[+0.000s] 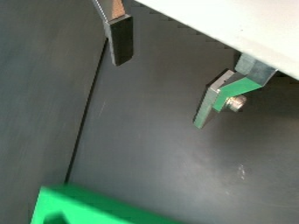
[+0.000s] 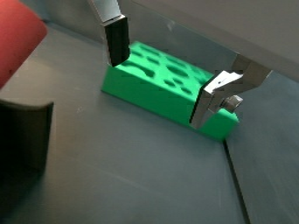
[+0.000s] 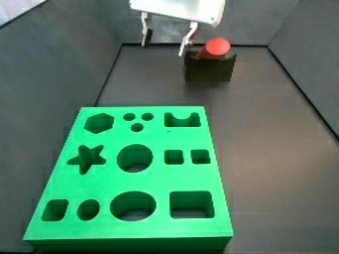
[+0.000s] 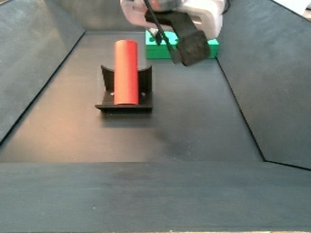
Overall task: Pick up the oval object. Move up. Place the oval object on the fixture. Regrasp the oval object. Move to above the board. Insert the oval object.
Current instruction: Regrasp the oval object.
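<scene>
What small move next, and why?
Probably bring the gripper over and down onto the peg to regrasp it. The peg already lies on the fixture, and the gripper is open and empty beside it, not near the board.

**Gripper: visible hardware**

Gripper (image 1: 176, 74): white housing above the dark floor (image 1: 140, 149), seen in both side views. Two flat silver plate fingers (image 1: 218, 98) below the housing. One finger carries a dark rectangular pad (image 1: 121, 44); the other is a bent silver bracket with a small round screw head (image 1: 236, 103).
</scene>
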You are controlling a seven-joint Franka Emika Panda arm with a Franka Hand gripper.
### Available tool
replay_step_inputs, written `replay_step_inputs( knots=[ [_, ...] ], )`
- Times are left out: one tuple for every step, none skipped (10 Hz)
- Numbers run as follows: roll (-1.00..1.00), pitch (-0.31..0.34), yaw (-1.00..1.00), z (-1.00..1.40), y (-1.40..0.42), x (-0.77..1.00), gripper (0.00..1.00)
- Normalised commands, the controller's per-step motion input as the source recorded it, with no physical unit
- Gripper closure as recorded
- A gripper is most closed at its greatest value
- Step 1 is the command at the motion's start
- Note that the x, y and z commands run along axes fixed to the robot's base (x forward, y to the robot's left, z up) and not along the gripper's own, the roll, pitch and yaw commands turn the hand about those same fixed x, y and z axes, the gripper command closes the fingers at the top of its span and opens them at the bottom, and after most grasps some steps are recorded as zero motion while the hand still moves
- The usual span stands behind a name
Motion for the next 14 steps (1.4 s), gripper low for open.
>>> replay_step_inputs(
  knots=[
    [0.77, -0.195, -1.0, 0.0, -0.04, -0.02, 0.0],
    [0.77, -0.222, -1.0, 0.0, -0.02, -0.03, 0.0],
    [0.76, -0.247, -1.0, 0.01, -0.02, -0.04, 0.0],
    [0.75, -0.279, -1.0, 0.01, -0.02, -0.05, 0.0],
    [0.74, -0.301, -1.0, 0.01, -0.02, -0.06, 0.0],
    [0.73, -0.319, -1.0, 0.01, -0.01, -0.06, 0.0],
    [0.72, -0.331, -1.0, 0.01, -0.01, -0.05, 0.0],
    [0.71, -0.337, -1.0, 0.0, -0.01, -0.05, 0.0],
    [0.7, -0.337, -1.0, 0.0, -0.01, -0.05, 0.0],
    [0.69, -0.329, -1.0, 0.0, -0.01, -0.05, 0.0],
    [0.68, -0.31, -1.0, 0.0, -0.01, -0.05, 0.0],
    [0.66, -0.264, -1.0, 0.0, -0.01, -0.05, 0.0],
    [0.65, -0.21, -1.0, 0.0, 0.0, -0.04, 0.0],
    [0.5, -0.094, -0.77, -0.01, -0.01, -0.04, 0.0]
  ],
)
